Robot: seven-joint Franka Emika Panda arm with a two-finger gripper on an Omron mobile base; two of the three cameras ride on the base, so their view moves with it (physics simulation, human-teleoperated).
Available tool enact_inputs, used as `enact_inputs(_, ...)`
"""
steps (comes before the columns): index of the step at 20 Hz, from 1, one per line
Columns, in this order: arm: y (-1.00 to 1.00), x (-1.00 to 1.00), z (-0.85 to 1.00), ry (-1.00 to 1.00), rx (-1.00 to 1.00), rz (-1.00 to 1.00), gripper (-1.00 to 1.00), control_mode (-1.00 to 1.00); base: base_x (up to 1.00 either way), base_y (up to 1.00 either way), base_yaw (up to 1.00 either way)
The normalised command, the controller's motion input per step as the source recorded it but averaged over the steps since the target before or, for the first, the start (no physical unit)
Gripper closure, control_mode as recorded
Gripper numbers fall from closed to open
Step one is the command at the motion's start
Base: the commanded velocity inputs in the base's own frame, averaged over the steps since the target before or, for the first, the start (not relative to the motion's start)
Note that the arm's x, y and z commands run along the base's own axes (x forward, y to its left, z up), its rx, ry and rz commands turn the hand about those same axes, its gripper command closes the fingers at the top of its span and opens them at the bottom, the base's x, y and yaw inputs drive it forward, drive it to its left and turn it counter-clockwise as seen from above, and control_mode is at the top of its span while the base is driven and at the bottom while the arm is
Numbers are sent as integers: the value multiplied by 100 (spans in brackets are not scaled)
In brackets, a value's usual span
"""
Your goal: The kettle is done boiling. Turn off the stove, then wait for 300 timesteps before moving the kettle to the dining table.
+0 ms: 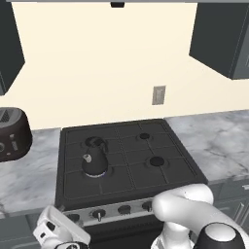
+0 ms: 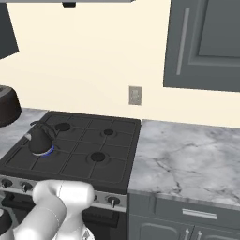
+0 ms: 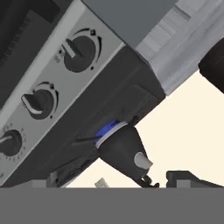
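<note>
The black kettle [image 1: 95,155] [image 2: 40,138] stands upright on the front left burner of the stove [image 1: 146,168] [image 2: 93,140], and a blue flame [image 1: 99,174] shows under its base. My gripper [image 1: 61,214] hangs low at the stove's front left corner, just ahead of the silver knob strip [image 1: 124,209]. The jaws are open and hold nothing. In the hand view the picture is rolled: three black knobs [image 3: 81,52] run along the strip close by. Beyond them is the kettle [image 3: 124,148] with the flame [image 3: 108,129] at its base. The dining table is out of view.
A dark brown toaster [image 1: 12,133] [image 2: 7,105] sits on the marble counter left of the stove. More marble counter [image 1: 219,141] [image 2: 187,159] stretches to the right. Dark upper cabinets [image 1: 223,39] [image 2: 206,44] hang above it, and a wall outlet [image 1: 158,95] is behind the stove.
</note>
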Motion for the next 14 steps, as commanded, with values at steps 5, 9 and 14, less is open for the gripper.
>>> enact_inputs(5, 8, -17, -37, 0, -28, 6, -100, -100, 0, 0, 0)
enact_inputs(9, 0, -1, -34, 0, -24, 8, -100, -100, 0, 0, 0)
enact_inputs(14, -3, 11, -29, 5, -16, 1, -100, -100, 0, 0, 0)
